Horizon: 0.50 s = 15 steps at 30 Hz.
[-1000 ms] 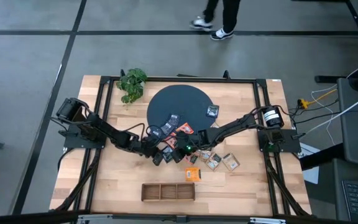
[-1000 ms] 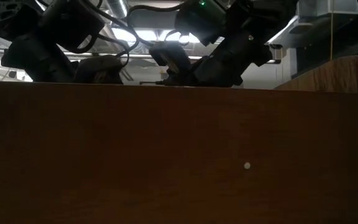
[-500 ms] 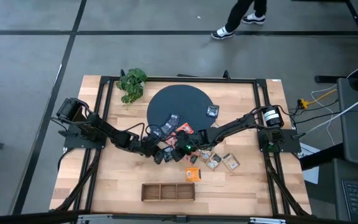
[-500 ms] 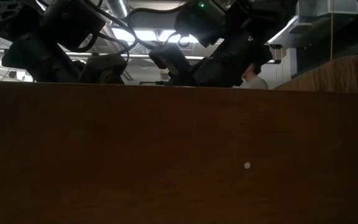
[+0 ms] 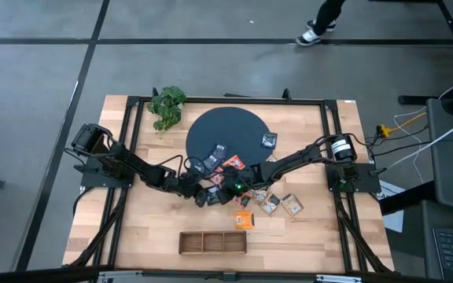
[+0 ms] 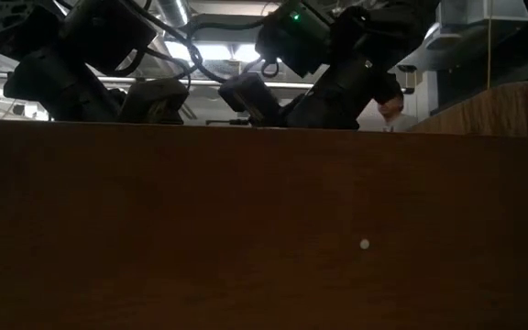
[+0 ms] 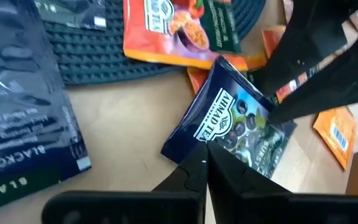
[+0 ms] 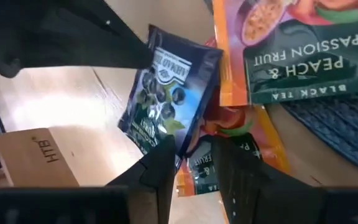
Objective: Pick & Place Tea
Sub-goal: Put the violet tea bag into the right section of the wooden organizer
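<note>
Both arms meet near the middle of the wooden table (image 5: 132, 228), just on the near side of the dark round mat (image 5: 211, 126). The left gripper (image 7: 205, 163) has its fingers pressed together on a bottom corner of a blue tea sachet (image 7: 232, 124), pinching it. The right gripper (image 8: 194, 163) stands at the opposite edge of the same sachet (image 8: 166, 93), its fingers narrowly parted either side of that edge; whether they actually press on it cannot be told.

The blue sachet is tilted up off the table between the two grippers. Its long axis runs diagonally, from the corner in the left gripper up towards the orange sachets; the printed face with the dark berries shows in both wrist views.

Just beside it lies an orange peach and passion fruit sachet (image 8: 291, 50), flat and partly over the mat's edge, with another orange sachet (image 7: 331, 134) lying on the wood nearby. A larger dark blackcurrant sachet (image 7: 17, 112) lies flat on the mat's edge and the wood.

From above, more sachets (image 5: 281, 204) lie scattered to the right of the grippers, one dark sachet (image 5: 268, 141) rests on the mat, and an orange one (image 5: 244, 219) sits just beyond the long wooden tray (image 5: 212, 241). A leafy plant (image 5: 166, 104) stands at the far left.
</note>
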Available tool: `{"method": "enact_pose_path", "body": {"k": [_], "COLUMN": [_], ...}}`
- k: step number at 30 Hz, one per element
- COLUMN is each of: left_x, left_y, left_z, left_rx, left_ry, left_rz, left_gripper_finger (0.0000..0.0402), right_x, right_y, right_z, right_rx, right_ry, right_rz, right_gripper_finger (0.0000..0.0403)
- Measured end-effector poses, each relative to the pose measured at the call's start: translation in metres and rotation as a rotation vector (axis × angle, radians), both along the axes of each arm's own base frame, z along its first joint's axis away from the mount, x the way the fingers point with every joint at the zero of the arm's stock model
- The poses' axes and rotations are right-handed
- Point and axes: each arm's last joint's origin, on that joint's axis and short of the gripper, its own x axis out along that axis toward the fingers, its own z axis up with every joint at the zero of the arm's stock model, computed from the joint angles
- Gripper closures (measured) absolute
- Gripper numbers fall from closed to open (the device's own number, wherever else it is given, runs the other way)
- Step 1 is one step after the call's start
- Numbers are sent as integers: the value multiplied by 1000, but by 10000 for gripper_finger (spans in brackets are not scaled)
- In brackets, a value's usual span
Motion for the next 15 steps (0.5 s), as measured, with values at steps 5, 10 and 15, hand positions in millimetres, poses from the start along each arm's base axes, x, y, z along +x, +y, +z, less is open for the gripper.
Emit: {"method": "enact_pose_path", "body": {"k": [5, 10, 15], "left_x": [-3, -3, -3], "left_y": [-4, -4, -3], "left_z": [-2, -2, -2], "left_rx": [-26, -69, -68], "left_ry": [28, 26, 12], "left_rz": [11, 55, 98], "left_gripper_finger": [398, 398, 398], "right_x": [2, 5, 6], "right_y": [2, 3, 4], "right_z": [-4, -3, -3], "right_rx": [21, 39, 57], "right_ry": [-13, -40, -55], "right_rz": [16, 7, 21], "right_gripper_finger": [291, 291, 306]}}
